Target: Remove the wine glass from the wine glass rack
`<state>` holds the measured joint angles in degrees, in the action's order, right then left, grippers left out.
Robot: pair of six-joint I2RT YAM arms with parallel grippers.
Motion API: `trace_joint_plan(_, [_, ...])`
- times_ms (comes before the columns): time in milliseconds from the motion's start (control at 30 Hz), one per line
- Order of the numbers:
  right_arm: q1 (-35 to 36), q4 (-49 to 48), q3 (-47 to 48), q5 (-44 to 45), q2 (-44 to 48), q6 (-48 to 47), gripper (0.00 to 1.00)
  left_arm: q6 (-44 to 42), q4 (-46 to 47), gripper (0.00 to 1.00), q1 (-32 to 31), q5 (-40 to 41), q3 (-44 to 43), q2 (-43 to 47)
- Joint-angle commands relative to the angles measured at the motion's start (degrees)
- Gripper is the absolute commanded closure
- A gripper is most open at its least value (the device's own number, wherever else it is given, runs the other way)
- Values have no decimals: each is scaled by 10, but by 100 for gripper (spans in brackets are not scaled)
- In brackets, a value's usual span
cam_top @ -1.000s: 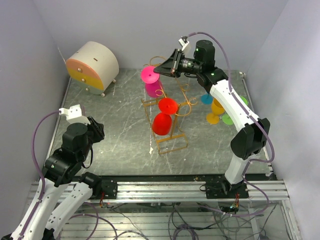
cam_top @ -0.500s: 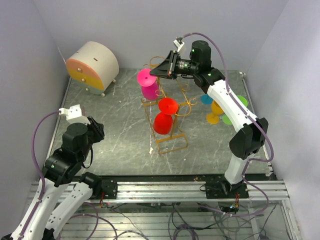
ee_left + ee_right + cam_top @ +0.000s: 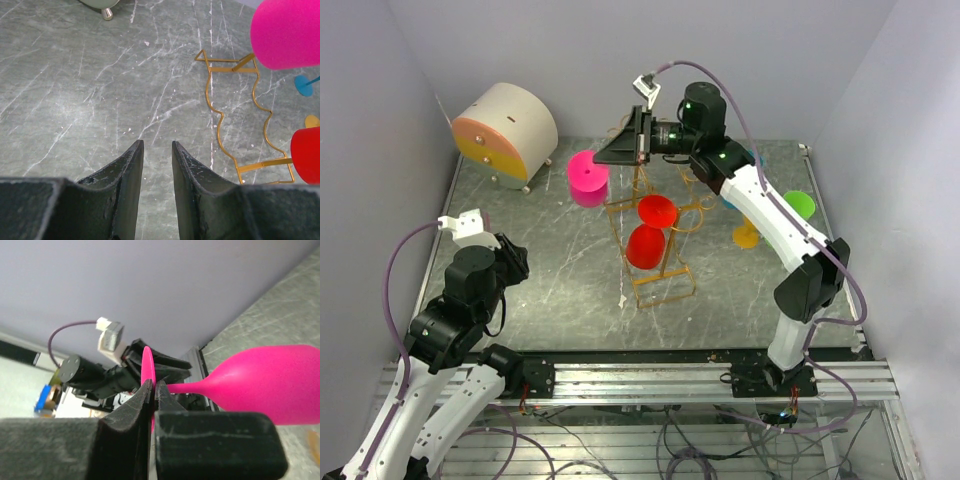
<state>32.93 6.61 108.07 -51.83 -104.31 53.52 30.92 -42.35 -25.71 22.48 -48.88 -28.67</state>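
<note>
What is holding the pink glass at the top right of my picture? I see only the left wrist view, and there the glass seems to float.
Observer: The right gripper holds the pink wine glass. Its fingers are shut on the stem, just beside the foot.
Operator: Is it free from the rack?
Observer: The top view shows it to the left of the wine glass rack, apart from the hooks.
Operator: And the red thing at my right edge?
Observer: That is a red wine glass, hanging on the rack with its foot up and bowl down.
</note>
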Motion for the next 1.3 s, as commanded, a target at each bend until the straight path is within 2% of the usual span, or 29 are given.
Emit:
trace_joint_plan(0, [34,5,57,-18,13,-66,100,6,3,60,-1,15,-5,3])
trace_joint_plan(100, [45,49,78,25,36,-149,100,7,3,60,-1,15,-5,4])
trace_joint_plan(267, [58,19,36,62,113,-232,100,7,3,60,-1,15,-5,5])
trace_joint_plan(433, [103,32,-6,137,204,-367,100,8,11,59,-1,3,-3,3])
trace_joint_plan(567, [197,82,-47,288,275,-528,100,51,0,59,-1,-65,-30,-8])
trace_joint_plan(667, [277,99,-96,445,322,-618,100,106,-2,55,-1,-136,-83,-15])
trace_joint_plan(767, [377,83,-172,581,364,-697,100,187,6,44,-1,-210,-150,-26])
trace_joint_plan(867, [492,35,-249,752,371,-796,100,269,29,39,-1,-283,-206,-34])
trace_joint_plan(933, [569,-35,-311,866,370,-884,100,316,31,37,-1,-306,-230,-34])
trace_joint_plan(1000, [615,-123,-367,943,365,-975,100,359,15,35,-1,-317,-245,-30])
trace_joint_plan(1100, [642,-211,-414,989,358,-1047,100,419,-28,35,-1,-338,-257,-24])
trace_joint_plan(1267, [652,-315,-475,983,362,-1135,100,511,-54,36,-1,-401,-221,13])
